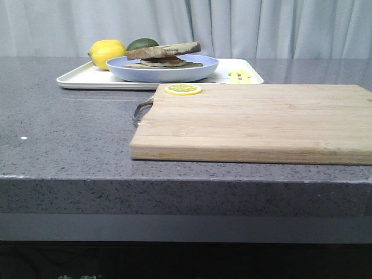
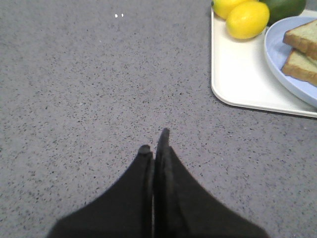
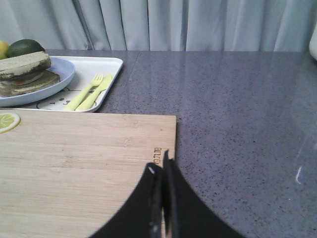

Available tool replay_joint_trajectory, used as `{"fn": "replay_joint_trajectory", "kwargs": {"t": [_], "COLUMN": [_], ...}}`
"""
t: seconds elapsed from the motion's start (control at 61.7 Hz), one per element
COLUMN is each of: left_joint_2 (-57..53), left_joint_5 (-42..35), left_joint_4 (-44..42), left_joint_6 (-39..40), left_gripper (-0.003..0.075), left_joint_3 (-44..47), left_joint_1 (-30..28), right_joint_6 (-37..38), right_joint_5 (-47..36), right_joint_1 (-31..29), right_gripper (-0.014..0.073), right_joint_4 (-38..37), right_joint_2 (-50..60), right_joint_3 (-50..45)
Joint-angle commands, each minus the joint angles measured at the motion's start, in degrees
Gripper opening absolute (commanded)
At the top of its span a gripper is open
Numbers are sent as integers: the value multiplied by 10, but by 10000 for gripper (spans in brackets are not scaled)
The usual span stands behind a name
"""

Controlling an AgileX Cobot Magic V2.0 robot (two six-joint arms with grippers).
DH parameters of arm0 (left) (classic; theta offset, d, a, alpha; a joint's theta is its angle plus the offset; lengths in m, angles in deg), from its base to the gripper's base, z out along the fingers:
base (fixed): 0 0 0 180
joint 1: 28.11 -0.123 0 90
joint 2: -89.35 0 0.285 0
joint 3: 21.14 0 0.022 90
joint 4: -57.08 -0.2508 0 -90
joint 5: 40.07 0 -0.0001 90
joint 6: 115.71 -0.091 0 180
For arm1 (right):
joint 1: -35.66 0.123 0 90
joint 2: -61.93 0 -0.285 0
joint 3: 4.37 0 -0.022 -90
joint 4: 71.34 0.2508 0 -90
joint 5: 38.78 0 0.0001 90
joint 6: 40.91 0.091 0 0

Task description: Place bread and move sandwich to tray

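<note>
Front view: the bread [image 1: 164, 50] is sitting as the top slice of a stacked sandwich on a blue plate [image 1: 163, 71], upper centre of frame. The plate is resting on the white tray [image 1: 81, 78], so the sandwich is already lying within the tray; judging from this, the task is looking essentially complete. Two lemons [image 1: 107, 52] and a dark green fruit [image 1: 142, 43] are crowding the tray's upper left.

The wooden cutting board [image 1: 256, 122] is filling the centre right, carrying only a lemon slice [image 1: 183, 89] near its upper left corner. No arm is appearing in this view.

Left wrist view: the left gripper [image 2: 154, 144] is hanging over the grey counter [image 2: 89, 89], fingers pressed together, grasping nothing. Probably parked clear of the tray.

Right wrist view: the right gripper [image 3: 158, 166] is likewise closed tight and empty, sitting at the board's lower right corner. This view is also showing a yellow fork and knife [image 3: 90, 92] on the tray, barely legible from the front.
</note>
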Motion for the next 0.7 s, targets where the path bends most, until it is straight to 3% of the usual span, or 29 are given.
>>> {"fn": "replay_joint_trajectory", "kwargs": {"t": [0.0, 0.162, 0.324, 0.681], "left_joint_2": [-82, -238, -359, -420], "left_joint_5": [-83, -97, -97, -94], "left_joint_4": [6, 6, 6, 6], "left_joint_6": [3, 3, 3, 3], "left_gripper": [-19, -19, -19, -19], "left_joint_3": [50, 148, 191, 205], "left_joint_1": [4, 4, 4, 4], "right_joint_6": [1, 1, 1, 1], "right_joint_5": [-50, -49, -49, -48], "right_joint_1": [-3, -3, -3, -3], "right_gripper": [-62, -62, -62, -62], "right_joint_4": [-4, -4, -4, -4], "right_joint_2": [-5, -5, -5, -5], "right_joint_3": [15, 15, 15, 15]}}
